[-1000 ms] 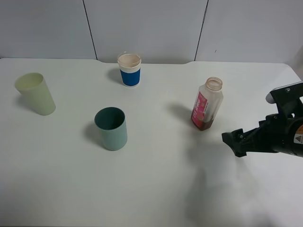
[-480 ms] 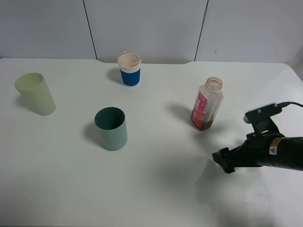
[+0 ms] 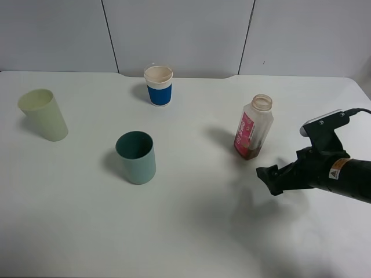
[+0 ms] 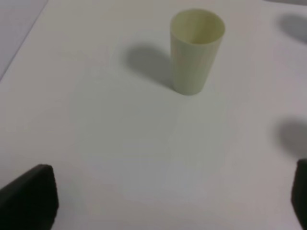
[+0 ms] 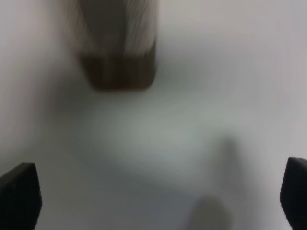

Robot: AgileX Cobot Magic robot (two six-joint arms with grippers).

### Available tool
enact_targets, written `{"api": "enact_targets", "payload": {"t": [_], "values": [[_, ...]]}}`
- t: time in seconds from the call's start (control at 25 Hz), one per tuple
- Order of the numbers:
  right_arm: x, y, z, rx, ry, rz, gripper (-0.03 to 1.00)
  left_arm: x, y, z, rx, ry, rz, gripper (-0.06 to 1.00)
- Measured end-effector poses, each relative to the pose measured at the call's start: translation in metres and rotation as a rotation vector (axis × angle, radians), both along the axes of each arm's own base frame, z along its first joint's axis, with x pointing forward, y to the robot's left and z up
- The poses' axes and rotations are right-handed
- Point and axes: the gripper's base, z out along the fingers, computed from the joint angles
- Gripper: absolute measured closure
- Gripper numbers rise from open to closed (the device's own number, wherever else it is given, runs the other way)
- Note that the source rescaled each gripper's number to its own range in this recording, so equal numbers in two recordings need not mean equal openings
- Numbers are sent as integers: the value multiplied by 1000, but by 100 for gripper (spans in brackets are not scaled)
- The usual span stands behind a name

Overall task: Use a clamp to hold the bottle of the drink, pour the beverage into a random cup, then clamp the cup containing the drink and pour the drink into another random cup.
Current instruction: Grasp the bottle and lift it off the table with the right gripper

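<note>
The bottle is clear glossy plastic, the teal cup matt plastic, the blue-banded cup paper, the table smooth.

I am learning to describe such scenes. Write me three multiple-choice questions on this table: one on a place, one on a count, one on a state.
1. The white cup with a blue band stands
A. at the front edge of the table
B. at the back, near the wall
C. at the right edge

2. How many cups stand on the table?
A. two
B. four
C. three

3. The right gripper is
A. open, apart from the bottle
B. shut on the bottle
C. shut on a cup

Answers:
1 B, since the high view shows it just before the wall.
2 C, since there are the white cup, the teal-green cup and the pale yellow-green cup.
3 A, since its wrist view shows the fingertips wide apart and the bottle ahead of them.
</note>
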Motion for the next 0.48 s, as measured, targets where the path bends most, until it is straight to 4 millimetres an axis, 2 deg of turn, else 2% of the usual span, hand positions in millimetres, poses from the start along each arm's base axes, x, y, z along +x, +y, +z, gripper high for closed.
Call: {"api": "enact_targets", "payload": {"t": [0.48], "values": [[7,-2,8,-50,-136,4,-3,0,0,0,0,0,0,2]]}}
